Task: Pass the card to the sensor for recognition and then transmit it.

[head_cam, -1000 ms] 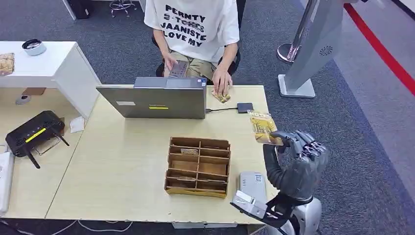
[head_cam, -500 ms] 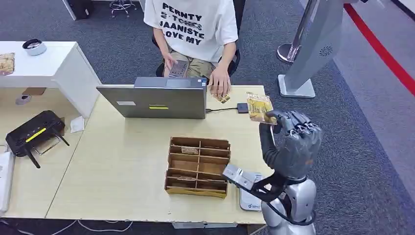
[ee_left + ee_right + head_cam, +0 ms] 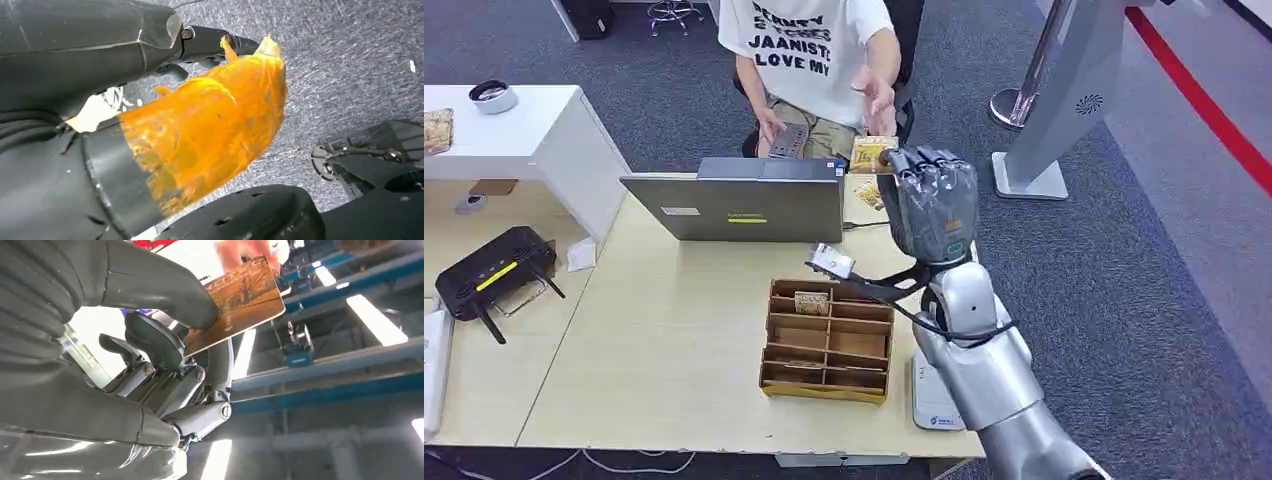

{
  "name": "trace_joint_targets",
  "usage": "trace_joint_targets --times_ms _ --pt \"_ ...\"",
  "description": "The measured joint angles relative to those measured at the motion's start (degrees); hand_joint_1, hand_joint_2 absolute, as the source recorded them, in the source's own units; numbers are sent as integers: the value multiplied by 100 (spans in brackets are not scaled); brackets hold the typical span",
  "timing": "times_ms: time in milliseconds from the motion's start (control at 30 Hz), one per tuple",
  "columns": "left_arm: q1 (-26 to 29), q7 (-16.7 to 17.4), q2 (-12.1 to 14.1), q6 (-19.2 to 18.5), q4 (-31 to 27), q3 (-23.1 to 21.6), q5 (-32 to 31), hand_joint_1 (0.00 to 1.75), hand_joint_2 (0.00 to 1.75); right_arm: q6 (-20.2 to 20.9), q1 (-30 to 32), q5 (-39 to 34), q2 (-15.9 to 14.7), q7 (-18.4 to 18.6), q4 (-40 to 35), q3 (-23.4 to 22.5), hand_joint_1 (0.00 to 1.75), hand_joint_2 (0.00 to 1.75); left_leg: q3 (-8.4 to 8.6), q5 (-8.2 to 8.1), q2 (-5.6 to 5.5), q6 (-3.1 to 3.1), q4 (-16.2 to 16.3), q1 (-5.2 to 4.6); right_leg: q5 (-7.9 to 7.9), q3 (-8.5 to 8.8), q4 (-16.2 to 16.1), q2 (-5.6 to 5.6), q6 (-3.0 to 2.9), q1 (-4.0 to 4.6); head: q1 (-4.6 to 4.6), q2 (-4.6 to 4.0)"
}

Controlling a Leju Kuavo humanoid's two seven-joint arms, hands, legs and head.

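The table [image 3: 674,330] carries a grey laptop [image 3: 739,205] at its far edge, a wooden compartment tray [image 3: 829,340] in the middle, and a small black box [image 3: 924,219] on a cable just right of the laptop; that box is probably the sensor, though nothing confirms it. A person [image 3: 814,50] sits on the far side, with one hand [image 3: 879,95] raised above the table's far edge.

The task looks to be in its second half. The card is nowhere near the black box; it is lifted well above the table and reaches toward the person, so the reading step seems finished and the handing over is under way but not complete. The person's raised hand is near the card, yet the head view does not settle whether it touches.

The right robot hand [image 3: 929,200] is up at the far edge, back toward the camera, its fingers closed on the card [image 3: 871,155]. In the right wrist view the thumb [image 3: 165,295] presses the card [image 3: 240,297] against the fingers, and most of the card juts out beyond them toward the person.

The left robot hand [image 3: 75,165] hangs over carpet; whether it holds anything I cannot tell.
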Motion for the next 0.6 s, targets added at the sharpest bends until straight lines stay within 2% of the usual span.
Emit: trace_joint_targets --times_ms 233,267,300,333,367,600 --pt "-37 -2 0 -26 0 -107 -88 0 0 -2 -719 243 -112 352 1185 309 175 175 1 0 0 0 0 -1 0 0 0 0 0 0 0 0" --pt "-38 -2 -2 -35 0 -111 -88 0 0 -2 -768 246 -123 378 1285 324 93 175 0 0 -1 0 0 -1 0 0 0 -1 0 0 2 0" --pt "-36 -2 -2 -37 0 -111 -92 0 0 -2 -822 246 -131 404 1397 339 0 175 -1 0 -1 0 0 -1 0 -1 0 -1 0 -1 0 0" --pt "-37 -2 -2 -37 0 -111 -94 0 0 -2 -872 246 -138 428 1519 368 0 175 -1 0 0 0 0 -1 0 -1 0 0 0 -1 0 0" --pt "-38 -2 -2 -37 0 -114 -96 0 0 -2 -912 246 -151 457 1615 385 0 0 0 0 0 0 1 -1 0 -1 0 0 0 -1 2 0" --pt "-35 -4 0 -39 0 -114 -81 0 0 15 -1013 54 -162 435 1971 468 0 0 -1 -1 0 -1 1 -1 -1 -4 0 1 0 0 -2 0"
